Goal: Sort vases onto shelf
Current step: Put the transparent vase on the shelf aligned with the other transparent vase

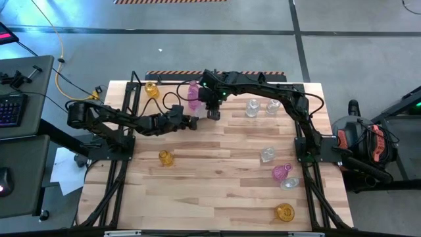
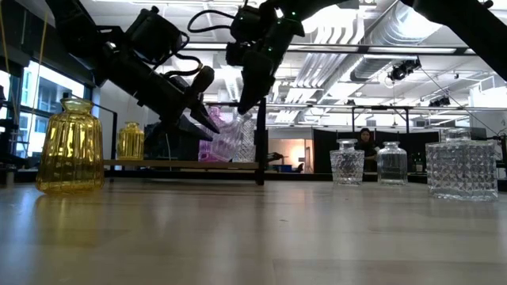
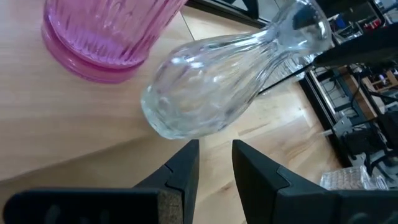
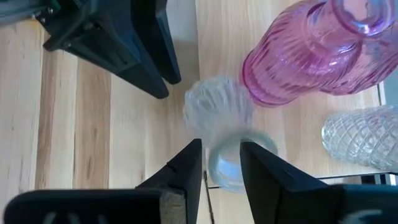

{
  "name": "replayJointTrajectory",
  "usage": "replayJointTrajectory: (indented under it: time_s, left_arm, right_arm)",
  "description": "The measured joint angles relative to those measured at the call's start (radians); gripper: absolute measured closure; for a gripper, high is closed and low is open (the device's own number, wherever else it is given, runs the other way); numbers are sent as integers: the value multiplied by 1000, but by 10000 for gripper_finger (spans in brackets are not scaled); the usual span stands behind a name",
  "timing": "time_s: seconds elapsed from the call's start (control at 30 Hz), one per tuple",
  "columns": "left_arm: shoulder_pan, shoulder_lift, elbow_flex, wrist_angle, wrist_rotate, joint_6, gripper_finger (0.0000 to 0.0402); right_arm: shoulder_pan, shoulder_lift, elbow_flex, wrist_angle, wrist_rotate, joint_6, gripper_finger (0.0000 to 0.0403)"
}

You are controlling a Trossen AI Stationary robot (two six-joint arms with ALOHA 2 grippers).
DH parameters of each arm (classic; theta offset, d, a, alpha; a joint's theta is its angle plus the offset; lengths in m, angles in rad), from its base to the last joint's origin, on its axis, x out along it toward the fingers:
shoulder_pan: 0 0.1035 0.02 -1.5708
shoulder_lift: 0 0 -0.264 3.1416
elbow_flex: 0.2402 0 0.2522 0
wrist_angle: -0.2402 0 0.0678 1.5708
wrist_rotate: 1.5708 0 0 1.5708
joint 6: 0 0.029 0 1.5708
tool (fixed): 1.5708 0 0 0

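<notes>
Landmark: the black upright divider (image 2: 260, 150) of the shelf (image 1: 139, 89) at the table's far edge. Just beside that divider, on the pale shelf board, a clear vase (image 3: 211, 93) caught tilted, its bulb low and its narrow neck slanting away toward the divider rod; tall ribbed pink vase (image 4: 311, 53) standing upright right against it, and a cut-pattern clear vase (image 4: 364, 140) close behind that. Right gripper (image 4: 221, 168) poised straight above the tilted clear vase, fingers slightly parted with the neck rim showing between them; whether actually pinching the rim, cannot tell. Left gripper (image 3: 214, 165) reaching in low from the side away from the divider, fingers a little apart, tips just short of the vase's bulb and not gripping it. Farther along the shelf from the divider, an amber vase (image 1: 152, 90) upright near the end post. On the other side of the divider, two clear vases (image 1: 262, 106) standing together. Well out on the tabletop (image 1: 217, 184), away from the divider: one small amber vase (image 1: 165, 158) alone, and a loose group of clear, pink and amber vases (image 1: 281, 184) toward the right arm's base.
</notes>
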Motion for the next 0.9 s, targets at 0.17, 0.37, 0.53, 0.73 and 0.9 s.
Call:
replayJointTrajectory:
  time_s: [0.17,0.37,0.53,0.73,0.9]
  left_arm:
    - [25,0,0,-9,-2,0,314]
    - [39,0,0,-3,0,0,314]
    - [39,0,0,-5,7,7,314]
    - [39,5,0,-3,7,9,314]
    - [39,38,0,5,13,-2,314]
  right_arm:
    - [0,0,0,26,0,7,311]
    - [0,0,0,54,-2,17,311]
    - [3,0,0,79,-31,24,311]
    - [26,0,0,96,-32,24,311]
    - [43,0,0,104,-32,24,311]
